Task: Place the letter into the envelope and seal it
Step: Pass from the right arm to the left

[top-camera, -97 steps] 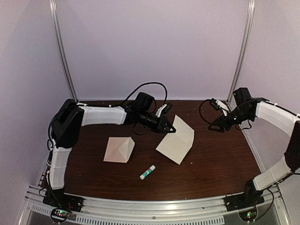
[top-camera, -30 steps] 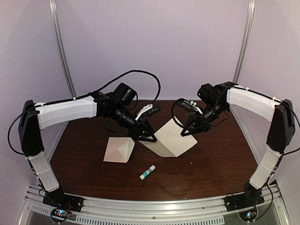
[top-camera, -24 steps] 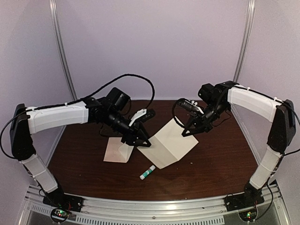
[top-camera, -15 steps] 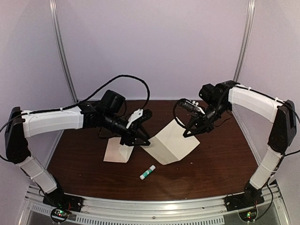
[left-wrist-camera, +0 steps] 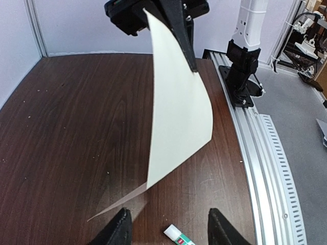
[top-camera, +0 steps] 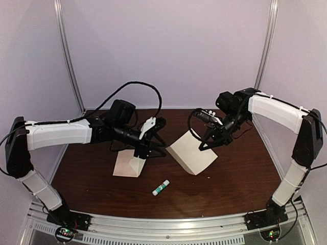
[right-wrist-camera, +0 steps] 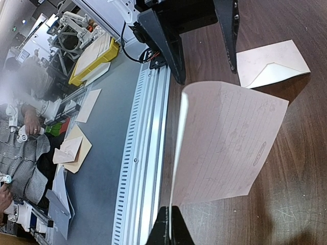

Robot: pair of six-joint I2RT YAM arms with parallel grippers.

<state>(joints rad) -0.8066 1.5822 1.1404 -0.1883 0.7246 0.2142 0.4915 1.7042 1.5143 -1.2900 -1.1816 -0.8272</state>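
The letter [top-camera: 193,154] is a pale cream sheet hanging upright with its lower edge near the table. My right gripper [top-camera: 201,148] is shut on its right edge, and in the right wrist view the sheet [right-wrist-camera: 230,143] rises straight out of the closed gripper [right-wrist-camera: 170,225]. The envelope [top-camera: 130,163] lies flat at centre left with its triangular flap raised; the right wrist view also shows this envelope [right-wrist-camera: 271,64]. My left gripper [top-camera: 162,151] hovers open just left of the letter, above the envelope's right edge. Nothing is between its fingers [left-wrist-camera: 120,232], and the letter [left-wrist-camera: 179,107] hangs ahead of them.
A glue stick [top-camera: 161,188] with a green label lies on the dark wooden table [top-camera: 230,178] in front of the envelope and the letter; in the left wrist view the glue stick [left-wrist-camera: 179,236] shows between the fingertips. An aluminium rail [top-camera: 168,224] runs along the near edge.
My left gripper has opened, let go of the letter's lower left corner and drawn back left. The letter has swung right and hangs from the right gripper alone.
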